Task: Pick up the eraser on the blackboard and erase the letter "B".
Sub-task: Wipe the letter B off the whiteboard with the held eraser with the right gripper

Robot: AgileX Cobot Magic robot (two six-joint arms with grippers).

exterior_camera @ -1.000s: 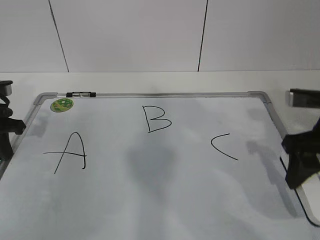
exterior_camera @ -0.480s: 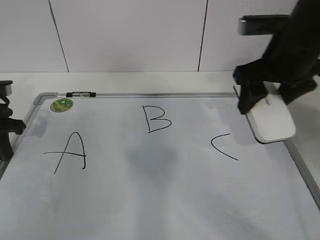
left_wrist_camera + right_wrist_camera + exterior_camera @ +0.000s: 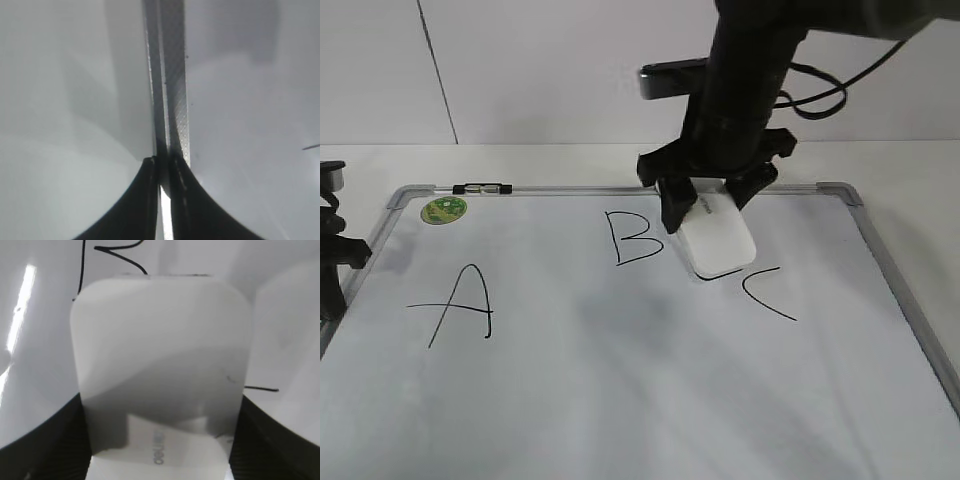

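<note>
The white eraser (image 3: pixel 720 243) is held in my right gripper (image 3: pixel 708 205), which is shut on its sides. It hangs low over the blackboard (image 3: pixel 620 400), between the letter "B" (image 3: pixel 632 238) on its left and the "C" (image 3: pixel 766 293) on its right. I cannot tell whether it touches the board. In the right wrist view the eraser (image 3: pixel 160 355) fills the frame between the gripper's (image 3: pixel 160 407) fingers, with black strokes of the "B" (image 3: pixel 120 255) beyond it. My left gripper (image 3: pixel 334 262) rests at the board's left edge, and its fingers (image 3: pixel 162 165) are shut and empty.
The letter "A" (image 3: pixel 460 305) is at the board's left. A round green magnet (image 3: pixel 444 210) and a black-and-white clip (image 3: pixel 481 188) sit at the top left corner. The board's grey frame (image 3: pixel 172 100) runs under my left gripper. A white wall stands behind the table.
My right arm has swung from the board's right edge up and across to the left with the eraser in it, from beside the "C" to just right of the "B". The left arm has not moved.
</note>
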